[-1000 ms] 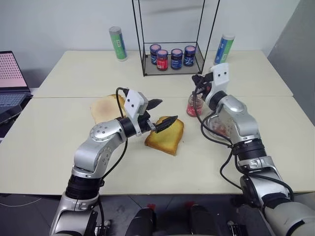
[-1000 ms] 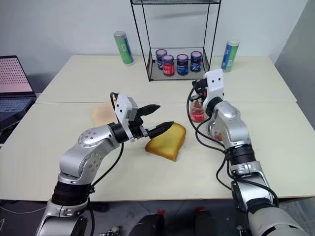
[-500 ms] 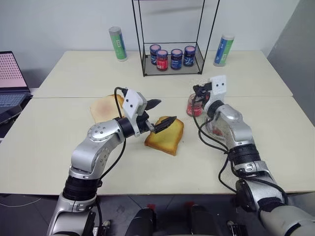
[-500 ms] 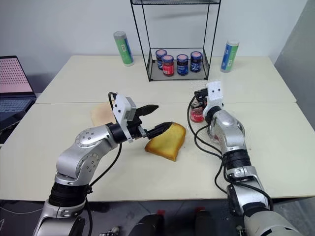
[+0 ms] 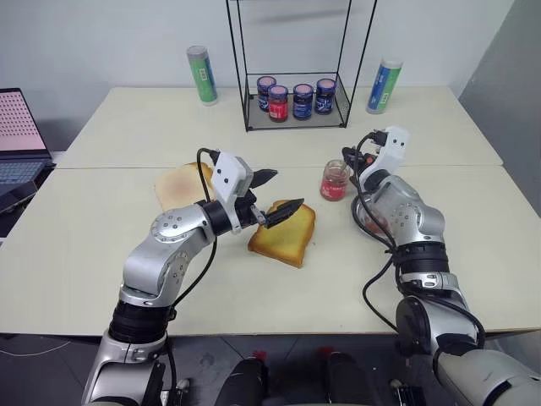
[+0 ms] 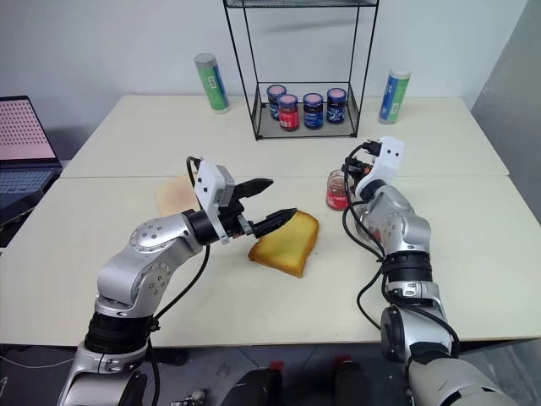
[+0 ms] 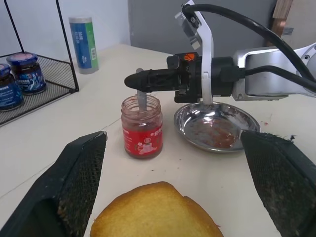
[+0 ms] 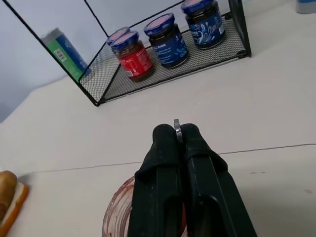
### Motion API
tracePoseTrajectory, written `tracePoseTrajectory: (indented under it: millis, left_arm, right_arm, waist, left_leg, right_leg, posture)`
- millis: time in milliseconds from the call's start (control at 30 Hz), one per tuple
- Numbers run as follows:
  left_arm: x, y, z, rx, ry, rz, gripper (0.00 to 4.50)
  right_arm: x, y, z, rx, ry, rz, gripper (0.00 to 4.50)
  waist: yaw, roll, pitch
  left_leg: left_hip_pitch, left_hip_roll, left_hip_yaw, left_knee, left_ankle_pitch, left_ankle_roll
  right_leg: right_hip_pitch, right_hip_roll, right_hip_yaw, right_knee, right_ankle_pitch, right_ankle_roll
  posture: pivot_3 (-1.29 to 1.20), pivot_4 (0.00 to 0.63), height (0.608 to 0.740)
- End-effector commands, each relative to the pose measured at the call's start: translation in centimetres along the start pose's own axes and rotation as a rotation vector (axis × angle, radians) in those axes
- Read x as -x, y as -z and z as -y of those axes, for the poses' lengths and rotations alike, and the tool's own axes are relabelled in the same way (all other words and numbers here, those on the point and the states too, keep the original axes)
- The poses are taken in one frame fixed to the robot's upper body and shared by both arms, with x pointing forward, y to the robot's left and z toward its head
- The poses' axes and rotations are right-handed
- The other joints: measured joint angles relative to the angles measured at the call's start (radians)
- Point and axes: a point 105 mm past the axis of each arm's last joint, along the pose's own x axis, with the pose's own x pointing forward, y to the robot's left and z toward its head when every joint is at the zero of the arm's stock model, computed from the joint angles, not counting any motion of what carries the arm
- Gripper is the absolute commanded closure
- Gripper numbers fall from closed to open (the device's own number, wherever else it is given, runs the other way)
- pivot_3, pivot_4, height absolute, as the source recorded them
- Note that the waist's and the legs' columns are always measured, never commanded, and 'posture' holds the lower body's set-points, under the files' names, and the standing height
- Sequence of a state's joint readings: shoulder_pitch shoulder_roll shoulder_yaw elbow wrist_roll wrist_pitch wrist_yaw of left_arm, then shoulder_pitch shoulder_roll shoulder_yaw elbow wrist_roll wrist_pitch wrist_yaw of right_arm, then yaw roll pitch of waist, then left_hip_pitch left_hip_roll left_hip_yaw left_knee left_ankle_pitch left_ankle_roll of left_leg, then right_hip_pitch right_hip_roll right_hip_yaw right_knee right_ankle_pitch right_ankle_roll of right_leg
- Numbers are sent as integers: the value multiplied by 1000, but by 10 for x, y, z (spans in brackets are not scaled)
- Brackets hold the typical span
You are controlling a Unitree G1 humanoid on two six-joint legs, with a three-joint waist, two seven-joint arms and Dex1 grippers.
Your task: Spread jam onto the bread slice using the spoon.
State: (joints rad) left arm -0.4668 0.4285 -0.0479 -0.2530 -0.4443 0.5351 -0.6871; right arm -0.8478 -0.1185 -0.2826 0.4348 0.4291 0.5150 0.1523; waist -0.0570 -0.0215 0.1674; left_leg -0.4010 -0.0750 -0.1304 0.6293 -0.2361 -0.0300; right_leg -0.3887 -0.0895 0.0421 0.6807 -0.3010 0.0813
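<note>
Left gripper: jaws wide, above the bread slice edge.
Right gripper: clamped on spoon, dipped in jam jar.
Open room: bare table at left.

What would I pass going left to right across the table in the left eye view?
Laptop → pale toast → left pincer → thick golden bread slice → open jam jar → right pincer, shut on a spoon.
</note>
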Motion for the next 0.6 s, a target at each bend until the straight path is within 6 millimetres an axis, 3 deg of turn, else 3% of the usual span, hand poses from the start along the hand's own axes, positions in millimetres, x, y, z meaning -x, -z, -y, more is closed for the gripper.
tracePoseTrajectory:
  millis: [33, 167, 600]
  left_arm:
    - [0, -10, -1, -31, -4, 35, 0]
    - [0, -9, -1, -31, 1, 33, 0]
    - [-1, -7, -2, -40, 4, 32, 0]
  right_arm:
    - [1, -24, -11, -65, -33, 64, 4464]
    - [2, -29, -11, -149, -29, 69, 4464]
    - [6, -37, -15, -186, -35, 78, 4464]
  waist:
    - [0, 0, 0]
    - [0, 0, 0]
    - [-1, 0, 0]
  left_leg:
    - [0, 0, 0, 0, 0, 0]
    - [0, 0, 0, 0, 0, 0]
    - [0, 0, 0, 0, 0, 0]
  right_leg:
    - [0, 0, 0, 0, 0, 0]
    - [0, 0, 0, 0, 0, 0]
    - [0, 0, 0, 0, 0, 0]
  posture:
    - [0, 150, 740]
    - [0, 150, 740]
    - [0, 150, 740]
